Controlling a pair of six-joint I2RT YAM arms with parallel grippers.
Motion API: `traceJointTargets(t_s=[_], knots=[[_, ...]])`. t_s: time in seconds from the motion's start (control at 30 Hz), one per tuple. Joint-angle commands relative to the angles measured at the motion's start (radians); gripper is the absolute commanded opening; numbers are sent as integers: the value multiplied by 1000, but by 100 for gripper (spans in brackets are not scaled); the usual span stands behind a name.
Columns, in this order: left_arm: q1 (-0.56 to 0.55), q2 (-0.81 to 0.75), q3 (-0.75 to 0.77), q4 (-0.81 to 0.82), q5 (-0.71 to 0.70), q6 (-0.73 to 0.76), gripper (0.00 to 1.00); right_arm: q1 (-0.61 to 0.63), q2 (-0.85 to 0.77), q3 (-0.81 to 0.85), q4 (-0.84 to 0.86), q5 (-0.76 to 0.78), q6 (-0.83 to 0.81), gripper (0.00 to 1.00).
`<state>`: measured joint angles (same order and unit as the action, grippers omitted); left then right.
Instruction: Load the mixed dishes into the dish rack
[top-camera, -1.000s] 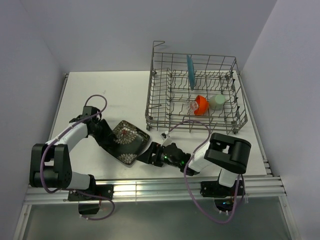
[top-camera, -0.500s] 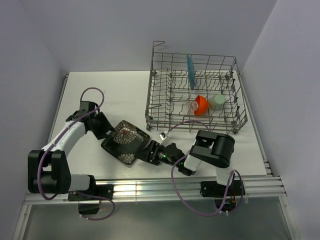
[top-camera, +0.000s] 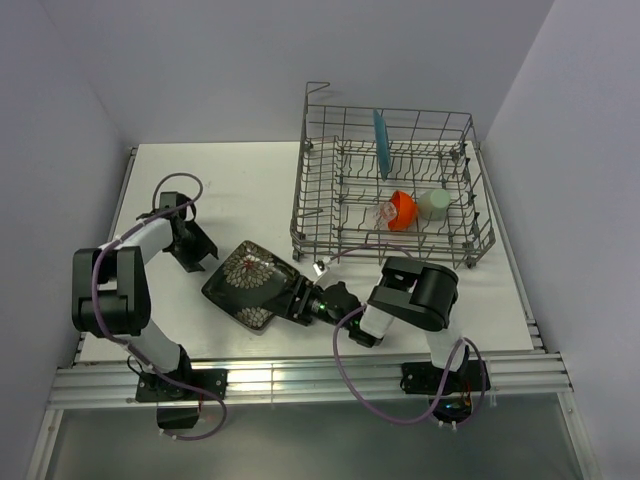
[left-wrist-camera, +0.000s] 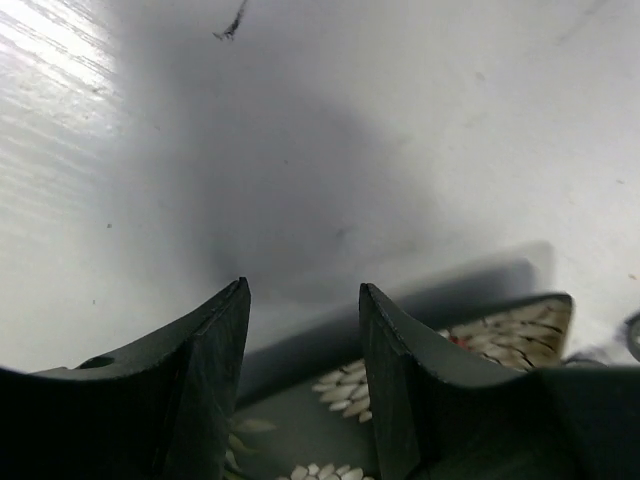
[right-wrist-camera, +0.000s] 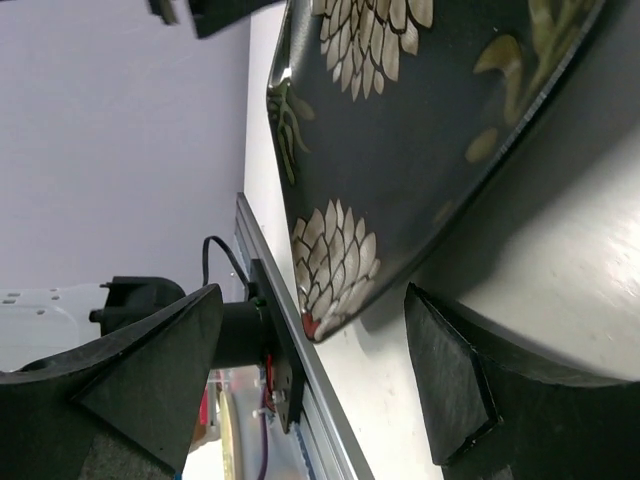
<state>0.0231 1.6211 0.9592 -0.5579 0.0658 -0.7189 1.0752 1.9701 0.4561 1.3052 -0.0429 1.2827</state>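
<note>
Right end effector (right-wrist-camera: 312, 325) gapes wide and empty, straddling a corner of the plate (top-camera: 250, 283), which rests on the tabletop (top-camera: 250, 190) at lower centre of the overhead frame. Left end effector (left-wrist-camera: 303, 300), part open, holds nothing. Plate likely stiff, glazed, slick, breakable; pinch its rim.

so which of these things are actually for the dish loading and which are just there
For the job: dish rack, teal plate, orange-red bowl, pale green cup, clear glass, black square plate.
Just there: table, metal rail.
</note>
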Motion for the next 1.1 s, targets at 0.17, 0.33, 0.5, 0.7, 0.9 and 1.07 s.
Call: traceJointTargets(t_s=[0.17, 0.33, 0.5, 0.7, 0.9, 1.07], knots=[[-46, 8, -88, 81, 78, 9, 53, -14, 76, 72, -109, -49, 40, 81], [-90, -68, -164, 113, 134, -25, 53, -12, 104, 92, -103, -38, 61, 80], [-143, -125, -220, 125, 143, -69, 53, -12, 125, 75, -50, -9, 133, 72], [-207, -194, -270, 130, 135, -131, 53, -9, 102, 12, -44, 80, 217, 63], [-213, -233, -281, 113, 112, -132, 54, -9, 131, 12, -31, 69, 225, 38], [-213, -250, -290, 105, 91, -139, 54, -3, 127, -5, -21, 64, 204, 4]])
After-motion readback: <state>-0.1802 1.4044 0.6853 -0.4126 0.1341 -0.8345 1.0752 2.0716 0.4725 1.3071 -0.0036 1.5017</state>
